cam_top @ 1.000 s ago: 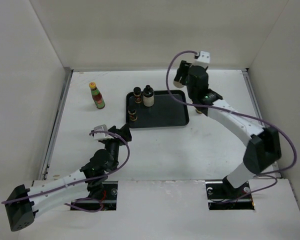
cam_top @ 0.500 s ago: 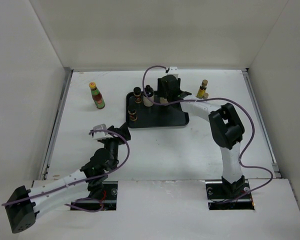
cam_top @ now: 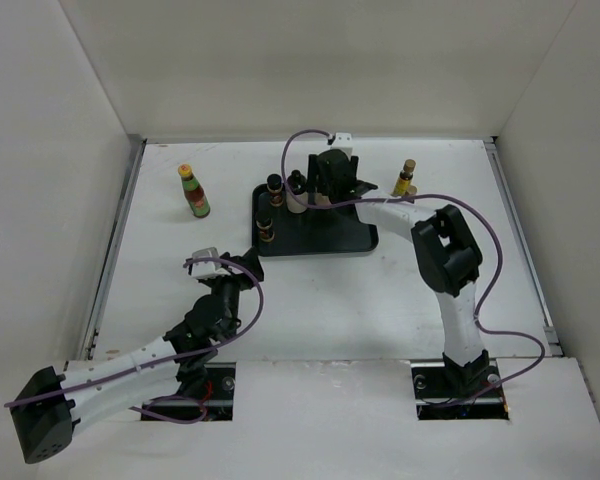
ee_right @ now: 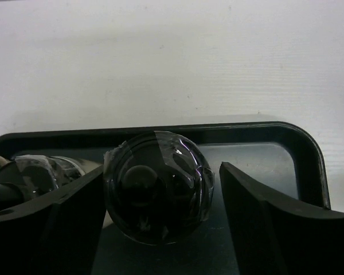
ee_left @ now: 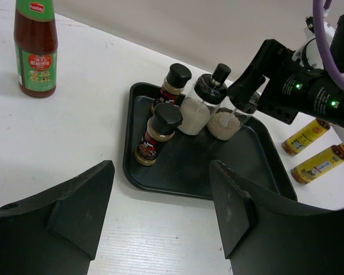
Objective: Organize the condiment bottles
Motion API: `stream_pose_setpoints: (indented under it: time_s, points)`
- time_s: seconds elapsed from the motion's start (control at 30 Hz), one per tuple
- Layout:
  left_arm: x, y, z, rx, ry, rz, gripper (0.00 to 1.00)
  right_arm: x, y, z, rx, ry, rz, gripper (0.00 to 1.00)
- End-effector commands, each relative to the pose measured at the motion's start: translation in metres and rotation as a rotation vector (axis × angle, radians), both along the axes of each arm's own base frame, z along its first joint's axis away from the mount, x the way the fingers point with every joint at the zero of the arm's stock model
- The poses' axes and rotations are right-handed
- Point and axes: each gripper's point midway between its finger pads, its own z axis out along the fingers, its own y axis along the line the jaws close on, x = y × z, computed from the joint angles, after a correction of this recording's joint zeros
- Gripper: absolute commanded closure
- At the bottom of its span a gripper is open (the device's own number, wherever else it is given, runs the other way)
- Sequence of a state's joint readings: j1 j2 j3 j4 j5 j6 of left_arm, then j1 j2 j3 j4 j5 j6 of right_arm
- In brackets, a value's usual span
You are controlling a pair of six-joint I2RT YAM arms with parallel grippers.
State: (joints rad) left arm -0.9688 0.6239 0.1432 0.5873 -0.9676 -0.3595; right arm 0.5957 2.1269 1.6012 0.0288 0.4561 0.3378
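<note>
On the black tray point(cam_top: 350, 238) stand two short dark jars point(ee_left: 175, 83) point(ee_left: 157, 133) and two white black-capped bottles. One white bottle point(ee_left: 202, 107) stands free. The other point(ee_right: 157, 186) stands between the fingers of my right gripper point(ee_right: 162, 172), which is open, with a gap on its right side. The red bottle point(cam_top: 193, 191) with a yellow cap stands at the back left of the table. Two slim amber bottles point(ee_left: 305, 136) point(ee_left: 321, 163) stand right of the tray. My left gripper point(cam_top: 242, 262) hovers open and empty just in front of the tray's near left corner.
White walls enclose the table on the left, back and right. The right arm's elbow point(cam_top: 445, 245) rises right of the tray. A purple cable point(cam_top: 300, 140) loops over the tray's back edge.
The right arm swung from the back right to the tray's back and its jaws widened around the white bottle. The left arm barely shifted.
</note>
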Motion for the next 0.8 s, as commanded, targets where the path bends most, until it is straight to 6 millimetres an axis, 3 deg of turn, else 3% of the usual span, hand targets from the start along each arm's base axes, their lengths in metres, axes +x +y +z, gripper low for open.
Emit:
stream_pose_setpoints:
  time_s: [0.0, 0.23, 0.33, 0.37, 0.43, 0.47, 0.53, 0.6, 0.67, 0.77]
  points:
    - [0.0, -0.002, 0.005, -0.028, -0.018, -0.009, 0.34, 0.005, 0.007, 0.071, 0.117, -0.127, -0.024, 0.15]
    - [-0.001, -0.001, 0.007, -0.036, -0.023, -0.009, 0.34, -0.025, -0.027, 0.148, 0.164, -0.212, -0.037, 0.08]
    - [-0.002, 0.002, 0.01, -0.044, -0.031, -0.007, 0.35, -0.041, -0.058, 0.17, 0.154, -0.246, -0.063, 0.15]
    - [-0.003, 0.003, 0.012, -0.05, -0.036, -0.007, 0.35, -0.045, -0.075, 0.171, 0.14, -0.253, -0.09, 0.22]
    - [-0.003, 0.005, 0.013, -0.057, -0.04, -0.003, 0.35, -0.055, -0.117, 0.169, 0.111, -0.256, -0.17, 0.36]
    - [-0.004, 0.005, 0.014, -0.06, -0.043, -0.006, 0.35, -0.06, -0.139, 0.164, 0.094, -0.255, -0.219, 0.37]
    - [-0.005, 0.002, 0.015, -0.064, -0.044, -0.018, 0.35, -0.069, -0.18, 0.152, 0.046, -0.248, -0.301, 0.33]
    - [-0.005, 0.001, 0.015, -0.065, -0.043, -0.021, 0.35, -0.072, -0.212, 0.132, -0.003, -0.204, -0.35, 0.19]
    - [-0.004, -0.001, 0.014, -0.058, -0.039, -0.024, 0.34, -0.074, -0.225, 0.111, -0.01, -0.158, -0.358, 0.15]
    - [-0.005, -0.005, 0.013, -0.054, -0.033, -0.035, 0.34, -0.068, -0.221, 0.089, 0.019, -0.106, -0.298, 0.15]
